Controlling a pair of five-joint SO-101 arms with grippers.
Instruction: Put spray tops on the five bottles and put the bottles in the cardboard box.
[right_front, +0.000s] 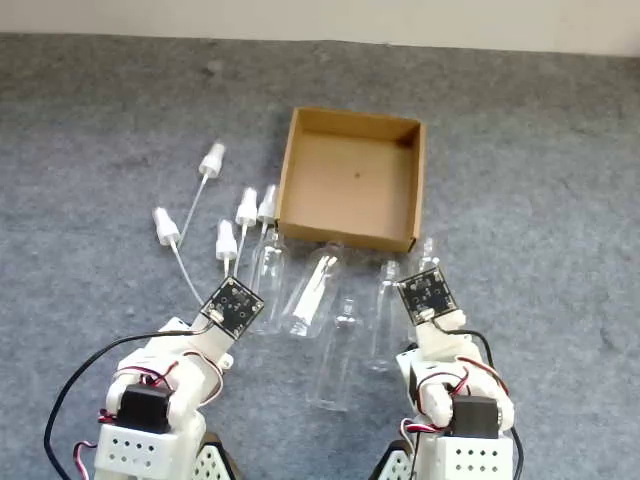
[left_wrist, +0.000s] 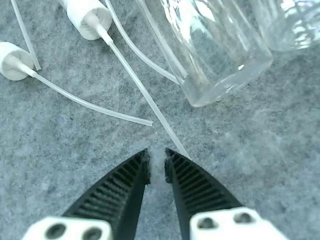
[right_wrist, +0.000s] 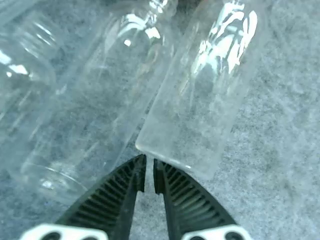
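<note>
My left jaws stand almost closed, with a narrow slit between the tips, and hold nothing. The tips hang over the grey felt-like worktop (left_wrist: 260, 165). In the left wrist view a thin translucent dip tube (left_wrist: 145, 95) ends just beside one tip; I cannot tell if it touches. The same view gives two white spray tops (left_wrist: 85, 17) with their tubes, and the base of a clear plastic bottle (left_wrist: 220, 65) lying on its side, farther out.

My right jaws are likewise narrowed to a slit and hold nothing. The right wrist view puts their tips just at the base of a second clear bottle (right_wrist: 200, 115), with a third clear bottle (right_wrist: 95, 115) beside it.

The high view supplies the layout. The open brown cardboard box (right_front: 345, 237) sits at the far centre. The clear bottles (right_front: 337, 355) lie on the worktop just near of it, between my arms. The five white spray tops (right_front: 213, 160) lie to the left of the box, apart from the bottle necks.
</note>
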